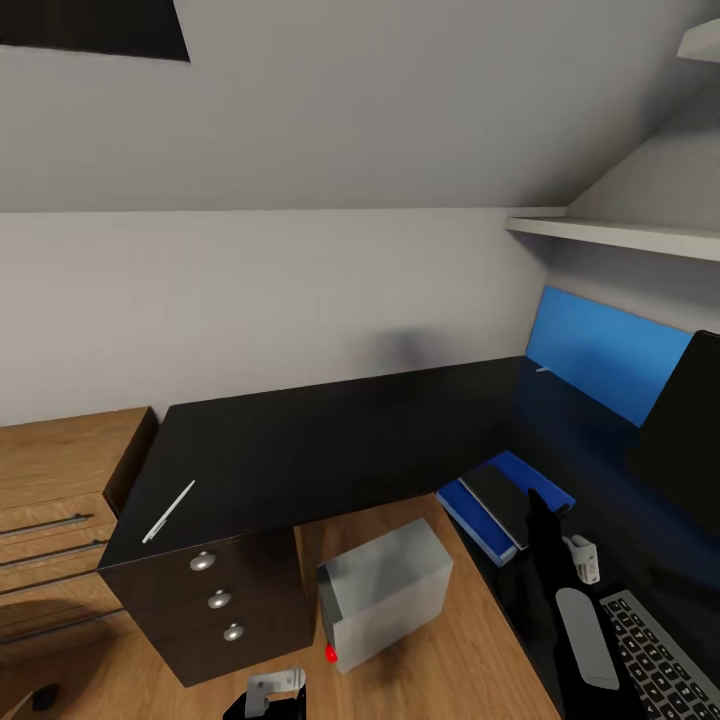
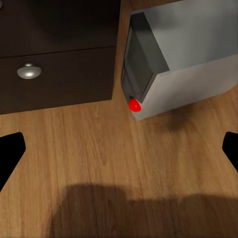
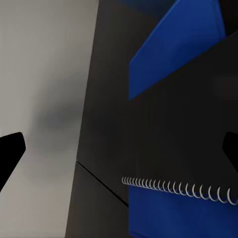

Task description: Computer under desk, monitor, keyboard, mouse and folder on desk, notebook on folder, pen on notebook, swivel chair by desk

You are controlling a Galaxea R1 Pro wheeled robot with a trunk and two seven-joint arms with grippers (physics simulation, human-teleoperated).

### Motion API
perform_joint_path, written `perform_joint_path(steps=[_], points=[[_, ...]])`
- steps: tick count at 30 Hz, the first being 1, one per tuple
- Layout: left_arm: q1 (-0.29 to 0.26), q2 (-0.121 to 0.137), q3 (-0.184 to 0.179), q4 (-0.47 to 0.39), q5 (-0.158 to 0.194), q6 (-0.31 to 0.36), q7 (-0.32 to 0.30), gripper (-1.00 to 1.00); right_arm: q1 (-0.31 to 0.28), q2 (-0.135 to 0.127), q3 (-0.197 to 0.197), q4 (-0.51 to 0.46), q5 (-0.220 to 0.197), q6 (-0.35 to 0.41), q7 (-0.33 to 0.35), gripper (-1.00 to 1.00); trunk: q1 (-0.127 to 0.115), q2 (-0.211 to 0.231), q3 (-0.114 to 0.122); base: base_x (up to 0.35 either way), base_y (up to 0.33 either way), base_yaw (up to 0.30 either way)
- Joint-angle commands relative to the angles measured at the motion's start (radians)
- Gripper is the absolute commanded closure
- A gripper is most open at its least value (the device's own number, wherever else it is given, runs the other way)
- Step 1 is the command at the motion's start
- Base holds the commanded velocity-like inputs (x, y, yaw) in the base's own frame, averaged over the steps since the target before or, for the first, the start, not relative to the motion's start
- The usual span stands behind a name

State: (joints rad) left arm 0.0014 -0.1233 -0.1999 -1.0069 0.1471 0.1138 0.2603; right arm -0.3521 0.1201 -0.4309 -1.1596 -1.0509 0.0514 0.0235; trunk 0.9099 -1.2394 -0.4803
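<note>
The black desk [image 1: 330, 440] carries the white pen [image 1: 168, 512] near its left end. Toward the right lies the blue folder [image 1: 470, 512], with the dark spiral-bound notebook [image 1: 503, 492] on top of it. My right gripper [image 1: 538, 503] hovers open just above that notebook [image 3: 183, 134] and folder [image 3: 173, 49]. The keyboard [image 1: 662, 655] lies at the lower right, and the black monitor [image 1: 690, 430] stands behind it. Under the desk sits the grey computer [image 1: 388, 588]. My left gripper [image 1: 266, 698] hangs open low over the floor, facing the computer [image 2: 183, 49].
The dark drawer unit [image 1: 215, 600] with silver knobs stands left of the computer. A wooden dresser [image 1: 55, 500] adjoins the desk's left end. A blue wall panel [image 1: 600, 355] and a white shelf [image 1: 610, 233] line the right wall under the sloped ceiling.
</note>
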Motion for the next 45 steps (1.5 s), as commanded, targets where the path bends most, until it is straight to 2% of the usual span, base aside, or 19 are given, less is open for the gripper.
perform_joint_path(steps=[1,8,15,19,21,24,27,28,29,31,32,33,36,38,40,42,43,45], points=[[0.0,0.001,-0.003,-0.002,0.009,0.004,0.007,-1.0,-0.001,0.001,-0.003,-0.001,-0.009,0.005,0.003,-1.0,0.0,-0.001,-0.001,0.0,0.0,0.0],[0.0,0.0,-0.003,-0.003,0.011,0.004,0.005,-1.0,-0.001,0.003,-0.003,-0.033,-0.008,0.0,0.01,-1.0,0.0,-0.001,-0.001,0.0,0.0,0.0],[0.0,0.0,-0.001,-0.002,0.011,0.005,0.006,-1.0,-0.001,0.015,0.003,-0.076,-0.01,0.001,0.011,-1.0,-0.027,0.048,0.021,0.0,0.0,0.0],[0.0,0.001,0.003,0.003,0.011,0.007,0.009,-1.0,-0.001,0.017,0.055,-0.071,-0.011,-0.004,0.01,-1.0,-0.038,0.069,0.031,0.0,0.0,0.086],[0.0,0.002,0.02,0.015,0.011,0.007,0.009,-1.0,-0.001,0.017,0.073,-0.067,-0.011,-0.006,0.009,-1.0,-0.038,0.069,0.032,0.0,0.0,0.202],[0.0,0.002,0.074,0.063,0.011,0.006,0.007,-1.0,-0.001,0.017,0.117,-0.049,-0.009,-0.008,0.007,-1.0,-0.038,0.069,0.034,0.0,0.0,0.233],[0.0,0.013,0.111,0.147,0.01,-0.006,0.005,-1.0,-0.001,0.017,0.189,-0.023,-0.005,-0.038,0.005,-1.0,-0.038,0.069,0.036,0.0,0.0,0.252],[0.0,0.021,0.115,0.162,0.01,-0.014,0.004,-1.0,-0.001,0.017,0.208,-0.018,-0.004,-0.049,0.005,-1.0,-0.038,0.069,0.036,0.0,0.0,0.258],[0.0,0.037,0.122,0.186,0.01,-0.038,0.003,-1.0,-0.001,0.017,0.247,-0.008,0.001,-0.077,0.003,-1.0,-0.038,0.069,0.037,0.0,0.0,0.262],[0.0,0.051,0.126,0.205,0.01,-0.072,0.001,-1.0,-0.001,0.016,0.288,0.001,0.007,-0.111,0.0,-1.0,-0.038,0.069,0.038,0.0,0.0,0.265],[0.0,0.057,0.129,0.213,0.01,-0.091,0.001,-1.0,-0.001,0.016,0.326,0.012,0.012,-0.148,-0.007,-1.0,-0.038,0.069,0.038,0.0,0.0,0.268],[0.0,0.064,0.131,0.232,0.011,-0.128,0.0,-1.0,-0.001,0.016,0.344,0.017,0.014,-0.169,-0.012,-1.0,-0.038,0.069,0.039,0.0,0.0,0.268],[0.0,0.07,0.132,0.261,0.01,-0.176,0.0,-1.0,0.0,0.015,0.391,0.034,0.019,-0.233,-0.025,-1.0,-0.038,0.069,0.04,0.0,0.0,0.269],[0.0,0.073,0.131,0.284,0.009,-0.209,0.0,-1.0,-0.001,0.015,0.437,0.054,0.022,-0.296,-0.034,-1.0,-0.038,0.069,0.041,0.0,0.0,0.27],[0.0,0.074,0.13,0.302,0.008,-0.234,0.0,-1.0,-0.001,0.016,0.54,0.092,0.024,-0.383,-0.041,-1.0,-0.038,0.069,0.042,0.0,0.0,0.271],[0.0,0.074,0.129,0.305,0.008,-0.238,0.0,-1.0,-0.001,0.016,0.589,0.108,0.026,-0.415,-0.042,-1.0,-0.038,0.069,0.043,0.0,0.0,0.271],[0.0,0.074,0.129,0.307,0.007,-0.241,0.0,-1.0,-0.001,0.016,0.64,0.125,0.028,-0.45,-0.045,-1.0,-0.038,0.069,0.043,0.0,0.0,0.271],[0.0,0.074,0.128,0.308,0.007,-0.243,0.0,-1.0,-0.001,0.016,0.687,0.144,0.03,-0.49,-0.05,-1.0,-0.038,0.069,0.044,0.0,0.0,0.271]])
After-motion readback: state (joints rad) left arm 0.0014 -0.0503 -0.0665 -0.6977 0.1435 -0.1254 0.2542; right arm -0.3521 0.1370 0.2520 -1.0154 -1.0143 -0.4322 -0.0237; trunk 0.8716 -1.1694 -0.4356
